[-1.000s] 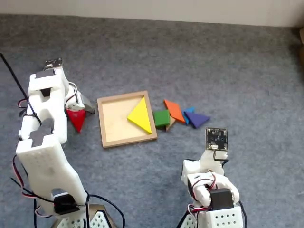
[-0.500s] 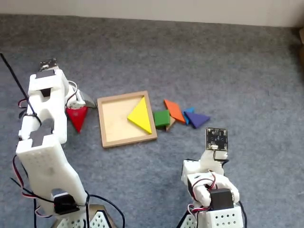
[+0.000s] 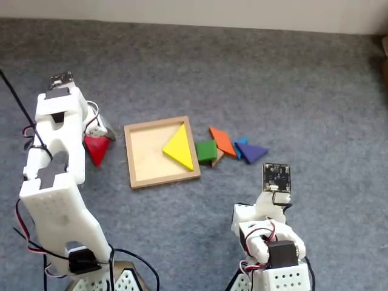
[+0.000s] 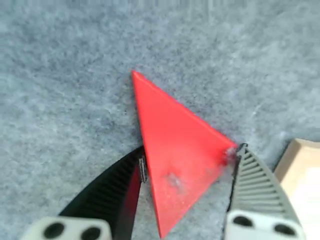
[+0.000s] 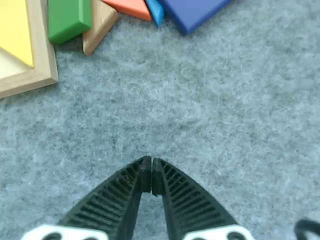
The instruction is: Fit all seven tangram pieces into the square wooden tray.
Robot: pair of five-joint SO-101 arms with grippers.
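A red triangle (image 3: 96, 148) (image 4: 175, 160) lies on the grey carpet left of the square wooden tray (image 3: 130, 159) (image 4: 301, 159). My left gripper (image 4: 191, 155) (image 3: 97, 136) is closing on it, one finger against each side. A yellow triangle (image 3: 179, 148) (image 5: 14, 30) sits in the tray's right part. Just right of the tray lie a green square (image 3: 206, 150) (image 5: 69, 19), a tan piece (image 3: 217, 159) (image 5: 98, 25), an orange parallelogram (image 3: 222, 140) (image 5: 130, 6), a small blue piece (image 3: 242, 143) (image 5: 156, 11) and a dark blue triangle (image 3: 251, 153) (image 5: 192, 11). My right gripper (image 5: 151, 172) is shut on nothing over bare carpet, nearer than those pieces.
Grey carpet covers the whole surface. The left arm's white body (image 3: 54, 182) stands along the left side, the right arm's base (image 3: 270, 248) at the near edge. The tray's left half is bare wood.
The left gripper's fingers closed in on the red triangle, and the triangle shifted slightly up and left. The right arm stayed still.
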